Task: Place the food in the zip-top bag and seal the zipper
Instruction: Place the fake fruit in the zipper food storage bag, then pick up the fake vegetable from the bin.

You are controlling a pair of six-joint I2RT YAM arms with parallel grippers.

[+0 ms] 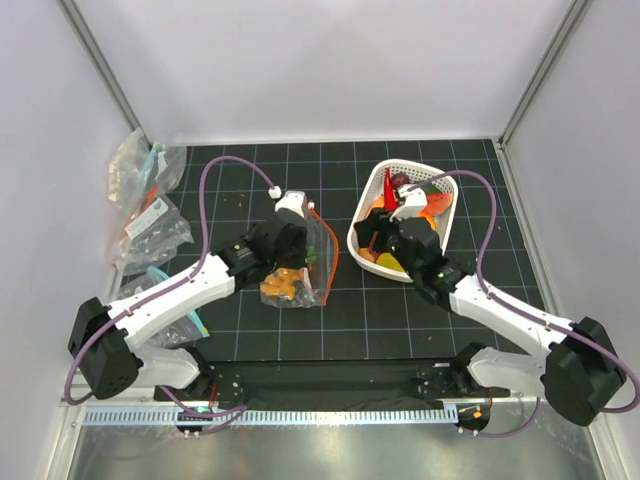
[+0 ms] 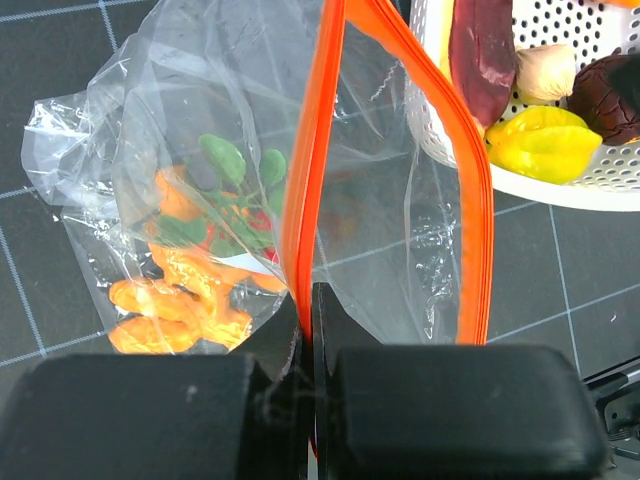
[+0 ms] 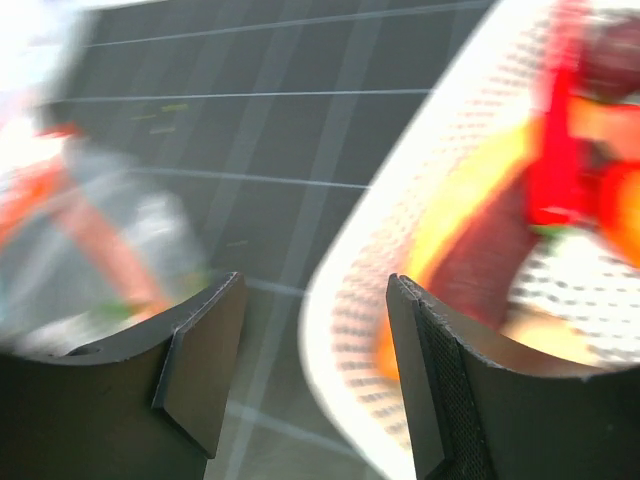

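The clear zip-top bag (image 1: 312,262) lies on the black mat left of the white basket (image 1: 362,222). Orange and green food (image 2: 190,290) sits inside it. Its red-orange zipper (image 2: 310,180) stands parted, and my left gripper (image 2: 307,300) is shut on one strip of it near the bag's mouth (image 1: 300,236). More food (image 1: 410,195) fills the basket: a red chili, yellow, orange and dark purple pieces. My right gripper (image 3: 315,290) hangs open and empty over the basket's near-left rim (image 3: 350,330). That view is motion-blurred. The slider is not visible.
Several clear bags with teal marks (image 1: 150,210) are piled against the left wall. White walls close in the mat on three sides. The basket's rim (image 2: 600,185) lies close to the bag's right edge. Purple cables loop above both arms.
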